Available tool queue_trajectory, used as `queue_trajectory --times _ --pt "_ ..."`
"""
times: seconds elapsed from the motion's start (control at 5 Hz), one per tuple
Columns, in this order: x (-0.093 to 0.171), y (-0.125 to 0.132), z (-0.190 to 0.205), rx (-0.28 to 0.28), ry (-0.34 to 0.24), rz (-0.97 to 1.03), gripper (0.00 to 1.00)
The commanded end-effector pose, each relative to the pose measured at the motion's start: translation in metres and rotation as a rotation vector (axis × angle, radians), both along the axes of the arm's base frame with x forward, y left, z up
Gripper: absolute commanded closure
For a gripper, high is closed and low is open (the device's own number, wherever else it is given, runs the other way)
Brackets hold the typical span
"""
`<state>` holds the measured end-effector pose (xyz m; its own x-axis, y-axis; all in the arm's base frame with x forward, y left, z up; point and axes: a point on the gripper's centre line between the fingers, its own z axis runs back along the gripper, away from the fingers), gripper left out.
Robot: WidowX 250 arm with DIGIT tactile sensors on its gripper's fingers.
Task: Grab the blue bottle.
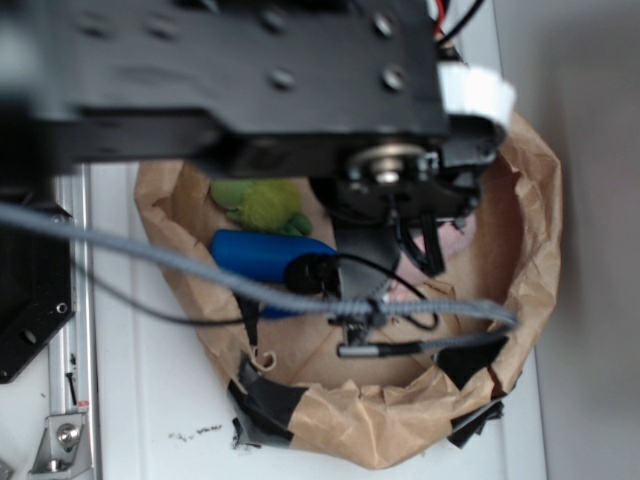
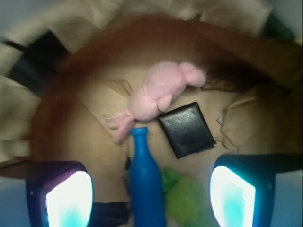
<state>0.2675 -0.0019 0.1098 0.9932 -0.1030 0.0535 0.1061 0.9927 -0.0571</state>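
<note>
I'm looking down on a white table (image 1: 150, 400), its surface plain apart from a few dark specks near the front edge, with a metal rail (image 1: 75, 330) running along one side. On it sits a shallow nest of crumpled brown paper (image 1: 520, 250), the rim patched with black tape (image 1: 265, 405); beyond the table I can only make out a pale grey background. The black arm (image 1: 230, 70) fills the top of the exterior view and a grey braided cable (image 1: 200, 268) crosses in front of the nest. I can read no brand, label or writing anywhere — both views are soft. From the wrist camera, the claw (image 2: 151, 194) stands open, its two pale fingers (image 2: 68, 198) spread wide with nothing held. The blue bottle (image 2: 146, 182) lies on the paper floor between them, touching neither, its neck pointing away toward a pink plush toy (image 2: 158, 97); the cap sits just beside the toy's lower end. A green plush toy (image 2: 187, 201) lies against the bottle's body, and a black square pad (image 2: 186, 128) rests flat near the pink one.
</note>
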Motion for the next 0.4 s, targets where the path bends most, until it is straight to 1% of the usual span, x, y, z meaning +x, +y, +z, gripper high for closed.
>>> queue_trajectory --times 0.0,0.2 --pt "-0.049 -0.044 -0.064 -0.031 0.133 -0.169 0.0" --pt "-0.054 -0.051 -0.08 0.015 0.123 -0.167 0.38"
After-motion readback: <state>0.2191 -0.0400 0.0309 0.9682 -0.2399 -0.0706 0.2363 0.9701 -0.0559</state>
